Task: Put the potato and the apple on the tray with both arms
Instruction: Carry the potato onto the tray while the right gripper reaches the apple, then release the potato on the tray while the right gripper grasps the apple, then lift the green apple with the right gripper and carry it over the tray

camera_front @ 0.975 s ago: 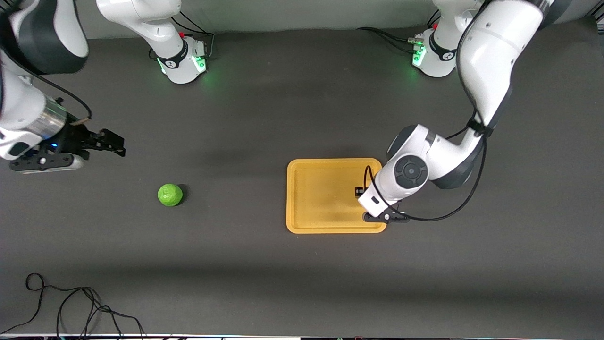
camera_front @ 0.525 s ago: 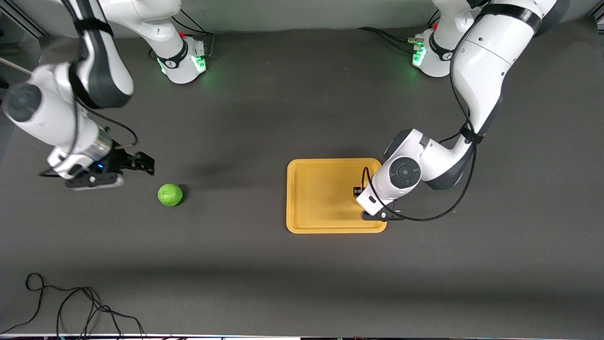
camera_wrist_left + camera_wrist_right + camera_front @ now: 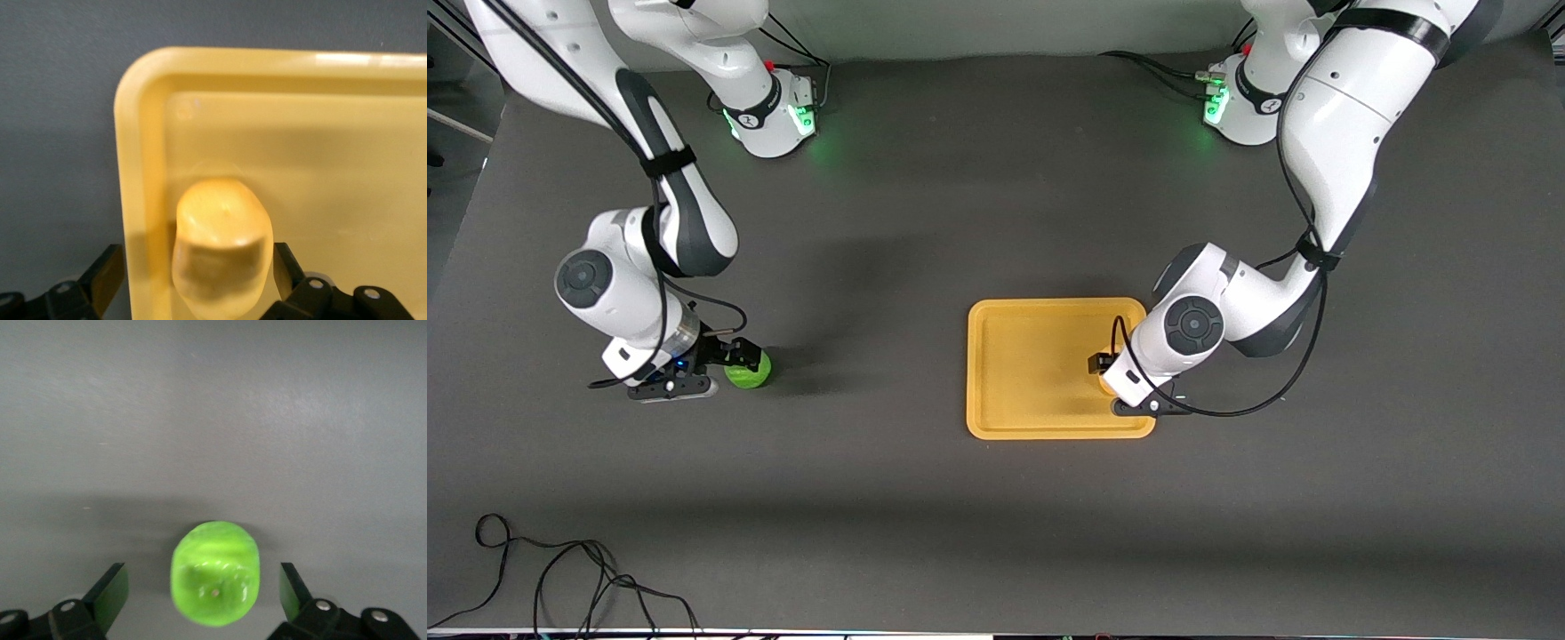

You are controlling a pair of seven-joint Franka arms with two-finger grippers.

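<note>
Left pincer [image 3: 193, 280], spread wide, has the potato [image 3: 222, 253] on the tray [image 3: 1032, 320]; right pincer [image 3: 200, 600], open (not yet gripping), is coming down over the apple [image 3: 749, 373] on the counter [image 3: 960, 533].

A dark grey matte tabletop [image 3: 925, 222] fills nearly everything in sight, evenly lit from above with soft shadows. Along its top edge runs a pale grey wall [image 3: 978, 27]. Green light glows on the tabletop near that edge in two spots. A thin black cable [image 3: 560, 578] lies looped at the corner nearest the camera.
</note>
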